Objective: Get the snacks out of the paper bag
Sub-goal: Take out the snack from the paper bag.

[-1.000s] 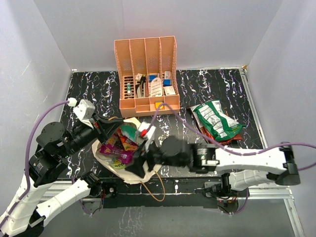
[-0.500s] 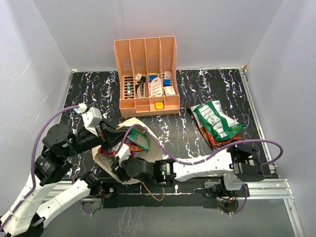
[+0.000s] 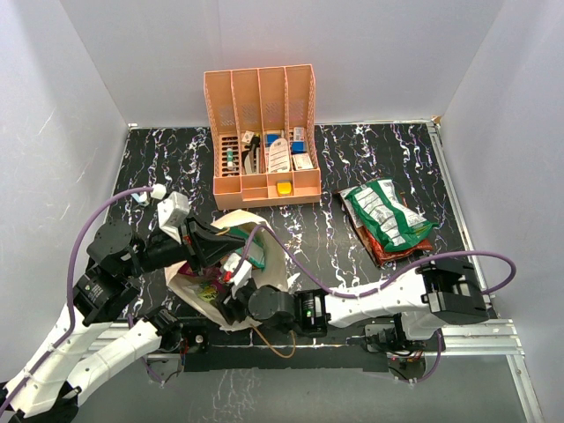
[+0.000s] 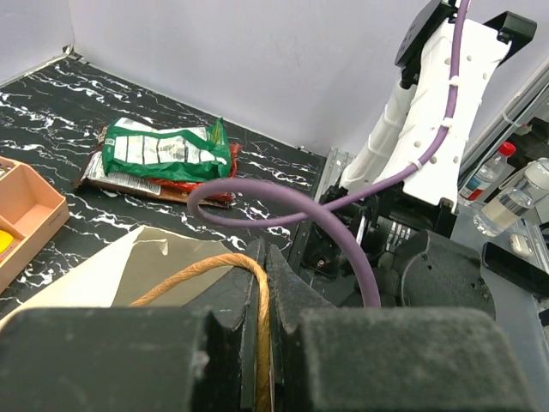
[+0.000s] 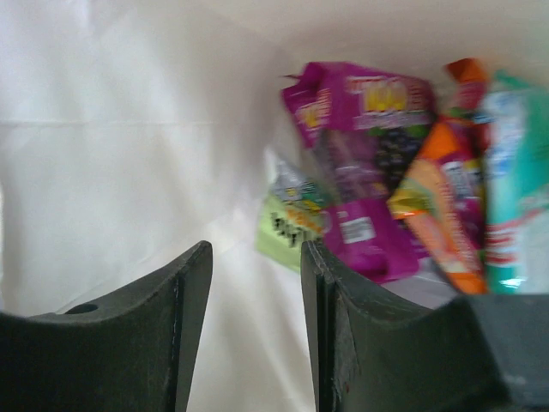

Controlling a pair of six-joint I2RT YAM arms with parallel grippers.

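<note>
The paper bag [image 3: 270, 268] lies at the near left of the table, its mouth held up. My left gripper [image 4: 266, 287] is shut on the bag's brown cord handle [image 4: 202, 269]; in the top view it [image 3: 231, 240] sits over the bag's mouth. My right gripper [image 5: 255, 257] is open inside the bag with nothing between its fingers. Just beyond its tips lie snacks: a purple packet [image 5: 369, 154], an orange one [image 5: 446, 206], a teal-white one [image 5: 519, 189] and a pale green one [image 5: 292, 223]. A green packet [image 3: 386, 210] rests on a red one [image 3: 397, 250] on the table at the right.
The peach slotted organizer [image 3: 262, 132] with small boxes and bottles stands at the back centre. A purple cable [image 4: 283, 206] loops across the left wrist view. The right arm [image 3: 370, 300] stretches along the near edge towards the bag.
The right arm has swung left and pushed its gripper down into the bag's mouth. The left gripper, still on the cord handle, has shifted a little to the right.
</note>
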